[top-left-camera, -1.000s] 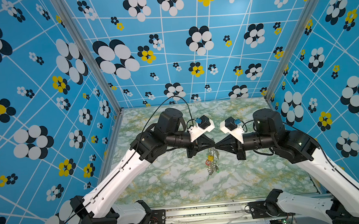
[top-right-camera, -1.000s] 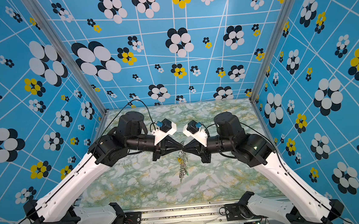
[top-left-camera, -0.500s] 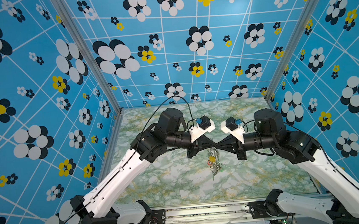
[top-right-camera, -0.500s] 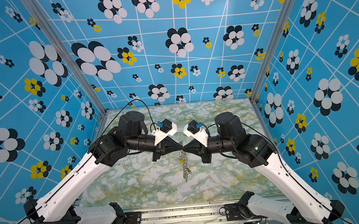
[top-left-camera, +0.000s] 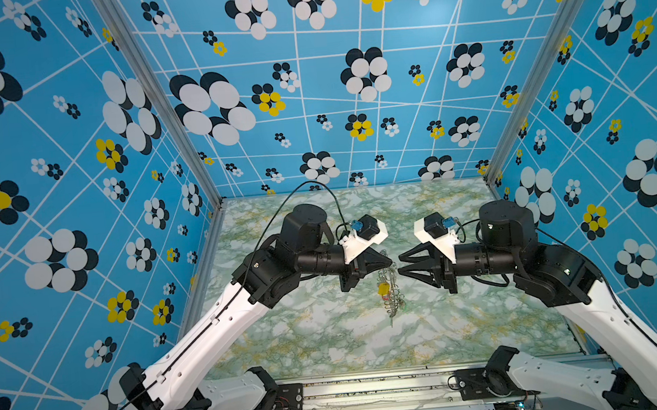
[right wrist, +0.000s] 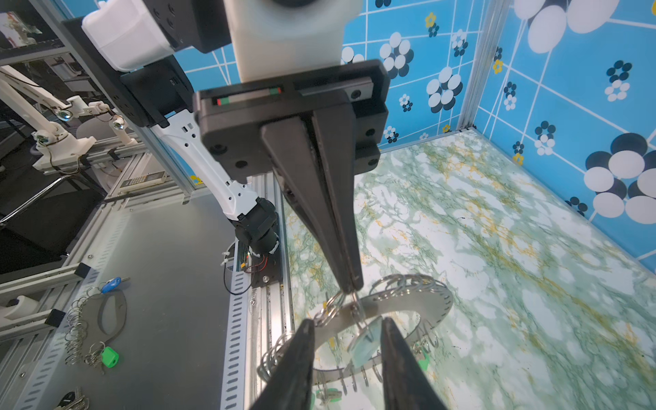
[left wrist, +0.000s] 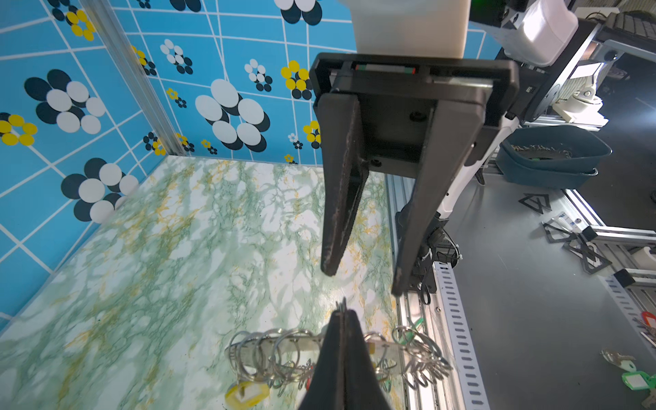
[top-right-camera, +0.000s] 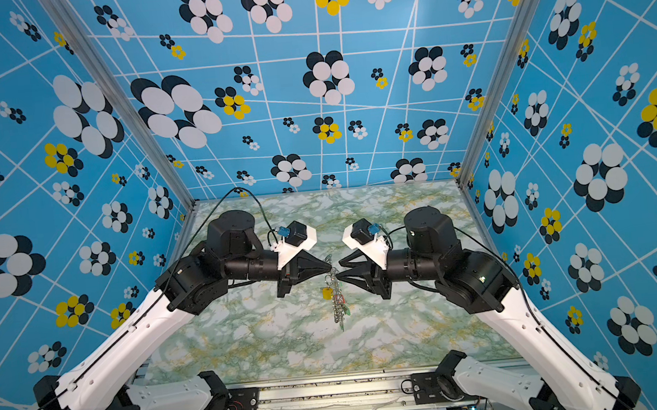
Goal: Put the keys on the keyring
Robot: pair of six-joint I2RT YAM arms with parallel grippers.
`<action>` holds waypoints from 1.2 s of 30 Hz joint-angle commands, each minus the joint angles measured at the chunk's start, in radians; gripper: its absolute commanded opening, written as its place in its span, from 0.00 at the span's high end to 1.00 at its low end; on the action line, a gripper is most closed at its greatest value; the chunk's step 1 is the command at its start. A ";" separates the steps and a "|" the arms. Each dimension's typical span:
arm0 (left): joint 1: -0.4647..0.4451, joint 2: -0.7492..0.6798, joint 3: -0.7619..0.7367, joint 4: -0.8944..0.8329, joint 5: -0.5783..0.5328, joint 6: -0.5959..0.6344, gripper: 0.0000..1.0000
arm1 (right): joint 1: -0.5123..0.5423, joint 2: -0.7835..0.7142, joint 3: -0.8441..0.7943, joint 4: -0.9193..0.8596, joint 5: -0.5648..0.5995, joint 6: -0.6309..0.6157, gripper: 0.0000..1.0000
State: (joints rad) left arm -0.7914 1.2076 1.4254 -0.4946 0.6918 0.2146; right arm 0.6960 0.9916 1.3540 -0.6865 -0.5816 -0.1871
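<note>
I have the keyring [top-left-camera: 392,304] hanging edge-on at the centre of both top views. It sits directly under the tips of the left fingers [top-left-camera: 390,265] and just left of the right fingers [top-left-camera: 407,254], above the green marbled surface [top-left-camera: 310,337]. From up there I cannot tell whether its lower edge touches the surface. A yellow-tagged key [top-left-camera: 383,289] dangles on the ring's left side. Other keys [top-right-camera: 343,314] with green tags hang lower, too small to sort out.

The left fingers are pressed together. In the right wrist view they come down from the top of the frame, and their tips pinch a wire loop [right wrist: 340,300] on the rim of the grey disc, carrying the whole ring. In the left wrist view the same tips sit at lower centre, with the fringe of loops fanned out to either side beneath them.

The right fingers are spread partway, with a clear gap between them. In the left wrist view they point down the middle of the frame, their tips near the left tips but apart from them. In the right wrist view they rise from the bottom edge, straddling the near part of the disc's rim, with a pale mint tag [right wrist: 365,342] in the gap. I cannot tell whether either finger touches that tag or the rim, but nothing is clamped.
</note>
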 commanded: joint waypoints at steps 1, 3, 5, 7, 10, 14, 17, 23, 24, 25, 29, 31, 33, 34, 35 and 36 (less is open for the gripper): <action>0.016 -0.041 -0.020 0.145 0.041 -0.038 1.00 | 0.000 -0.008 -0.020 0.036 0.011 0.017 0.65; 0.018 -0.043 -0.023 0.163 0.056 -0.049 1.00 | 0.000 -0.007 -0.019 0.045 0.011 0.013 0.65; 0.019 -0.044 -0.028 0.181 0.066 -0.058 1.00 | 0.000 -0.005 -0.018 0.057 0.008 0.010 0.66; 0.019 -0.051 -0.038 0.208 0.075 -0.070 1.00 | 0.000 -0.004 -0.014 0.066 0.008 0.007 0.67; 0.021 -0.055 -0.042 0.227 0.087 -0.082 1.00 | -0.001 0.002 -0.013 0.071 0.011 -0.001 0.68; 0.021 -0.061 -0.050 0.251 0.095 -0.095 1.00 | 0.000 0.006 -0.009 0.080 0.011 0.000 0.68; 0.025 -0.068 -0.059 0.279 0.097 -0.107 1.00 | -0.002 0.012 -0.009 0.080 0.005 -0.001 0.72; 0.036 -0.076 -0.069 0.331 0.105 -0.134 1.00 | -0.001 0.013 -0.014 0.092 -0.009 0.018 0.87; 0.037 -0.077 -0.071 0.338 0.105 -0.138 1.00 | -0.002 0.012 -0.014 0.092 -0.013 0.021 0.90; 0.037 -0.077 -0.072 0.345 0.106 -0.140 1.00 | -0.002 0.012 -0.015 0.094 -0.017 0.024 0.93; 0.040 -0.078 -0.086 0.399 0.104 -0.163 1.00 | -0.001 0.012 -0.025 0.120 -0.047 0.047 1.00; 0.041 -0.078 -0.095 0.429 0.100 -0.173 1.00 | -0.001 0.015 -0.037 0.141 -0.072 0.066 1.00; 0.041 -0.078 -0.101 0.451 0.096 -0.178 1.00 | -0.001 0.021 -0.047 0.156 -0.093 0.082 1.00; 0.043 -0.078 -0.103 0.462 0.094 -0.181 1.00 | -0.001 0.025 -0.052 0.162 -0.105 0.088 1.00; 0.044 -0.077 -0.106 0.473 0.093 -0.185 1.00 | 0.000 0.025 -0.056 0.173 -0.115 0.098 1.00; 0.044 -0.075 -0.110 0.485 0.094 -0.189 1.00 | -0.001 0.027 -0.062 0.187 -0.128 0.108 1.00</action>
State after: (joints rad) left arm -0.7582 1.1496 1.3159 -0.1432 0.7864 0.0494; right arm 0.6910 1.0077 1.3163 -0.5381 -0.6254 -0.1181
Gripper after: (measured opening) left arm 0.046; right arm 0.044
